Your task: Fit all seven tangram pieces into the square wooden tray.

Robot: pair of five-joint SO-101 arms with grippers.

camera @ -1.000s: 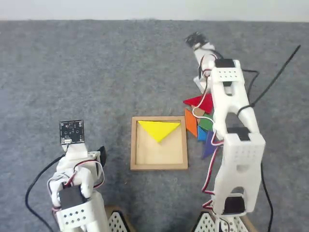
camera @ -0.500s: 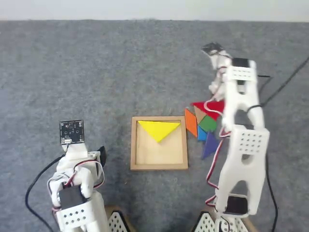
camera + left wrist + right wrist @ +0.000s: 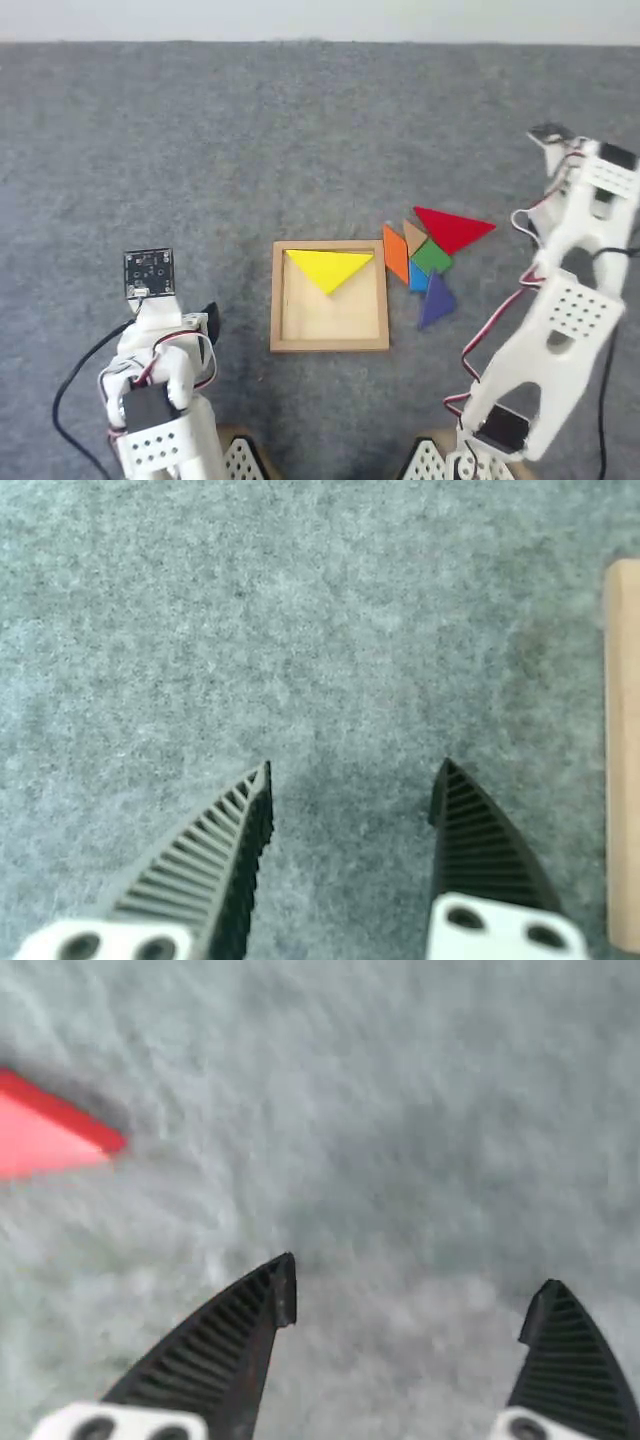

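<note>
The square wooden tray [image 3: 277, 298] lies mid-table with a yellow triangle [image 3: 330, 268] inside, against its far edge. Just right of the tray is a cluster of pieces: an orange parallelogram [image 3: 396, 254], a tan triangle [image 3: 413, 236], a green square [image 3: 432, 257], a blue triangle [image 3: 418, 278], a purple triangle [image 3: 436, 301] and a large red triangle [image 3: 452, 228]. My right gripper [image 3: 420, 1295] is open over bare carpet, right of the cluster, with the red triangle's tip [image 3: 48, 1132] off to one side. My left gripper [image 3: 350, 780] is open and empty over carpet, left of the tray's rim [image 3: 622, 750].
Grey carpet covers the whole table. The right arm [image 3: 565, 300] stretches along the right side and the left arm [image 3: 155, 390] sits folded at the near left. Wide free carpet lies beyond the tray and to its left.
The right arm has swung to the right, away from above the cluster. The red triangle, partly covered before, now lies in full view and a little further right. The left arm has kept still.
</note>
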